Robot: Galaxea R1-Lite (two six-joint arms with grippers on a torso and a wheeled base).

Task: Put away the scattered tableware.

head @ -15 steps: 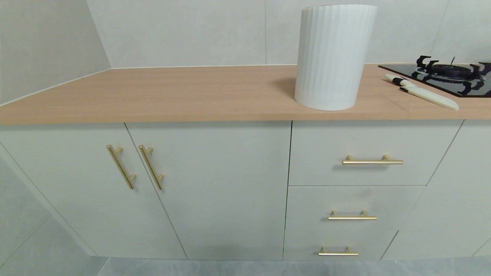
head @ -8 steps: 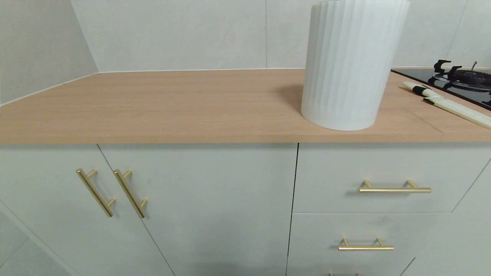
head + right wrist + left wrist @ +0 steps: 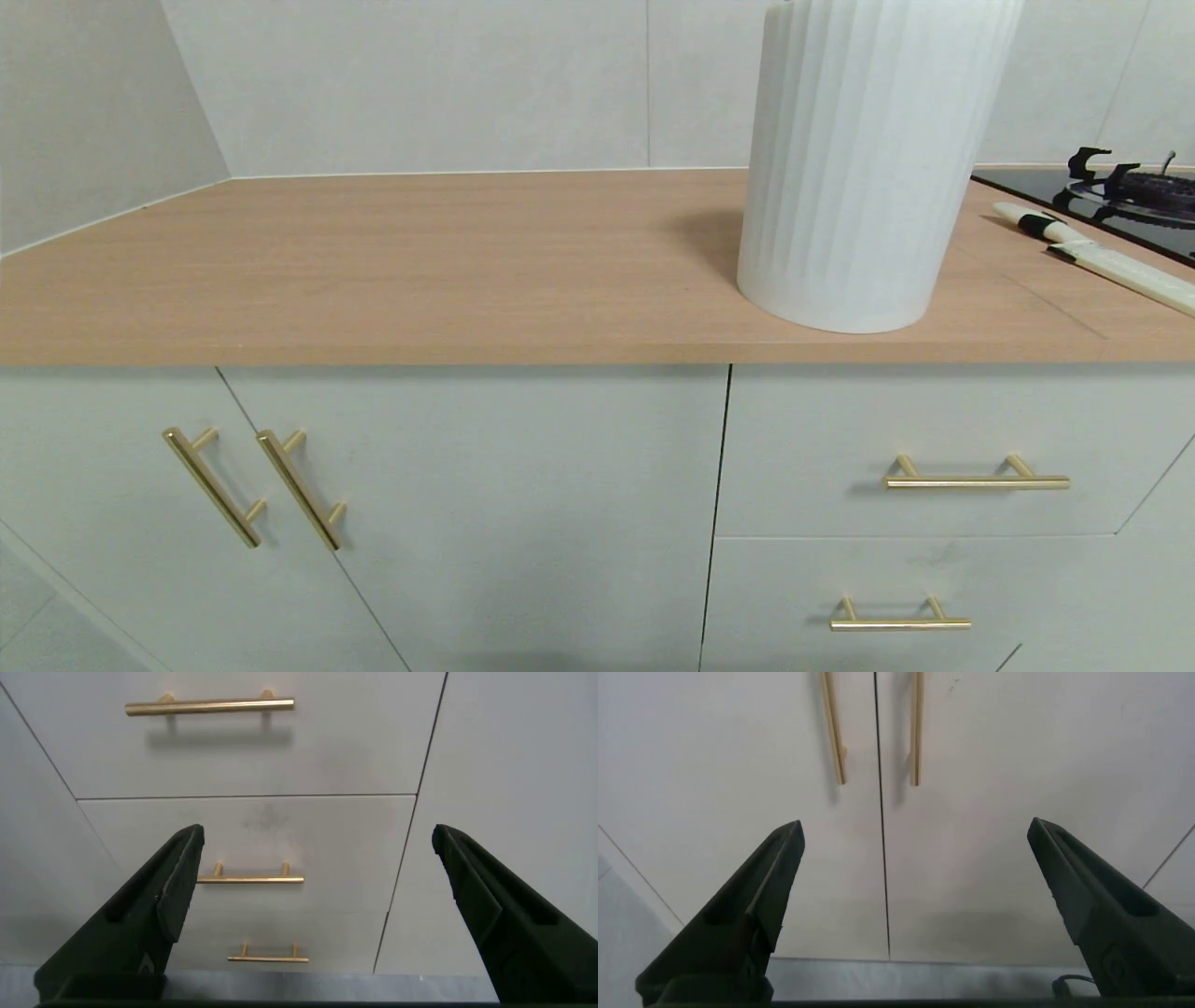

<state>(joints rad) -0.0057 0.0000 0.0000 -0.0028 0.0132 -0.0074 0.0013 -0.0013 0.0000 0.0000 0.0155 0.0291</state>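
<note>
Wood counter under tiled wall; white ribbed holder upright at its 2 o'clock, knife flat at holder's 3 o'clock, near stove. Below, left gripper spread wide facing cabinet doors, right gripper spread wide facing drawers.

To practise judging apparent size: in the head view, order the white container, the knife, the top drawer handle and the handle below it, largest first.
1. white container
2. knife and top drawer handle: similar length, knife cut off at the picture's edge, so unranked.
3. lower drawer handle
</note>
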